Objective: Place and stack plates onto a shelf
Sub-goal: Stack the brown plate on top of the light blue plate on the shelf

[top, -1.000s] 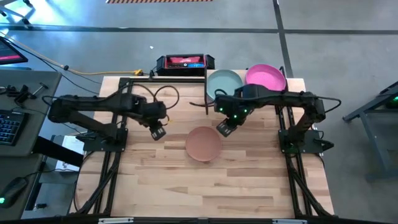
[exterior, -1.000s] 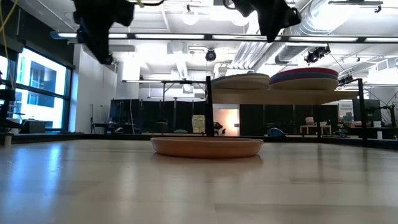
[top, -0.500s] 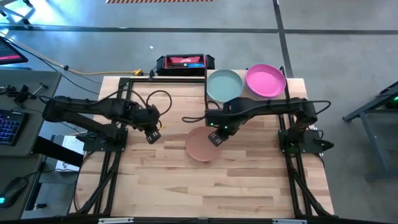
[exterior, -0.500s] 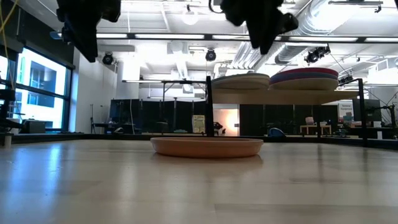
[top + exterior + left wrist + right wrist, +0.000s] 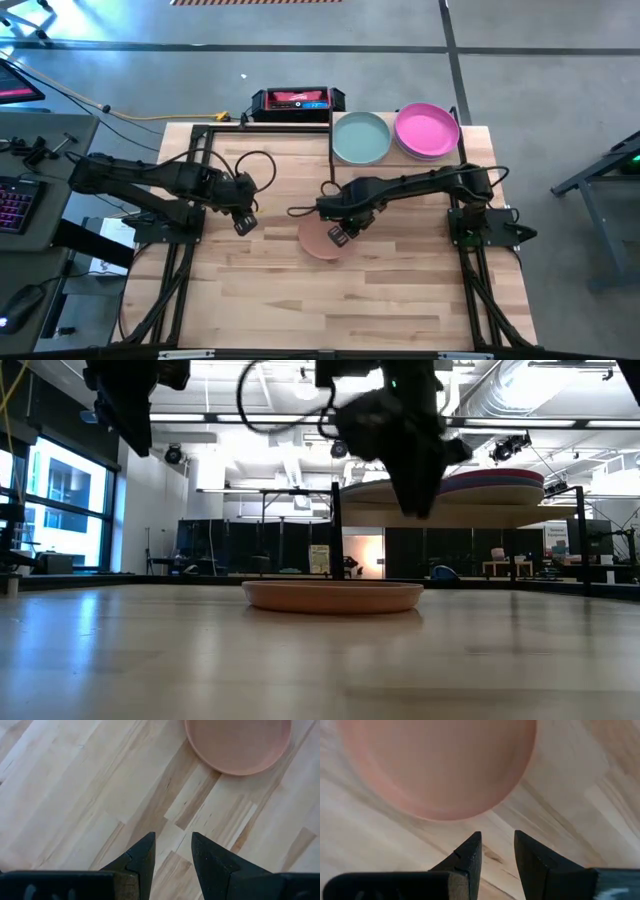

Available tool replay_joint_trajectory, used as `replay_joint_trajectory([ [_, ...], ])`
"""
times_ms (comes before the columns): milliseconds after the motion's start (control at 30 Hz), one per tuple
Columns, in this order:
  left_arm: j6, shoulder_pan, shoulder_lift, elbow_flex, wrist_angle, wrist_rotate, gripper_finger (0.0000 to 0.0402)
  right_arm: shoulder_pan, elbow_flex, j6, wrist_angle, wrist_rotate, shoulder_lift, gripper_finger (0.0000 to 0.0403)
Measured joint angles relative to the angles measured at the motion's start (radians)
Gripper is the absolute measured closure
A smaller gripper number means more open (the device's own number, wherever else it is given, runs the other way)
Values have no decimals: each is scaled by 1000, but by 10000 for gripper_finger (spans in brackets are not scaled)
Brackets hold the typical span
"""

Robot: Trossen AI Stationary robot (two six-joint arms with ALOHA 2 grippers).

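Note:
A terracotta plate (image 5: 318,243) (image 5: 333,596) sits flat on its base in the middle of the table. My right gripper (image 5: 338,235) (image 5: 414,508) hovers open above its right part, well clear of it. In the right wrist view the plate (image 5: 440,765) lies just past the fingertips (image 5: 497,851). My left gripper (image 5: 243,222) (image 5: 173,851) hangs open over bare wood to the left of the plate (image 5: 237,745). On the shelf (image 5: 450,516) at the far right stand two stacks, topped by a mint plate (image 5: 360,137) and a pink plate (image 5: 428,130).
A black and red device (image 5: 297,100) lies at the table's far edge, left of the shelf. The shelf's black frame post (image 5: 331,150) stands close to the right arm. A cable (image 5: 262,160) loops near the left arm. Bare wood (image 5: 330,300) fills the near half.
My right gripper has swung from beside the shelf toward the table's left and near edge, and has come down until it hangs over the terracotta plate. My left gripper has drawn back a little toward the table's left. The plate has not moved.

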Motion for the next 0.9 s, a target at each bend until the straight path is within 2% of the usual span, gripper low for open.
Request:
replay_joint_trajectory([
  [133,-15,-10,0,0,-1,0,286,1,-87,32,58,-1,0,308],
  [333,-23,-13,0,0,-1,0,286,1,-195,81,262,-27,0,308],
  [533,-24,-12,0,0,-1,0,286,2,-272,177,265,-17,0,308],
  [633,-25,-12,0,0,-1,0,286,2,-298,221,324,-16,-1,308],
  [900,-24,-12,0,0,-1,0,286,2,-315,268,367,10,-2,308],
])
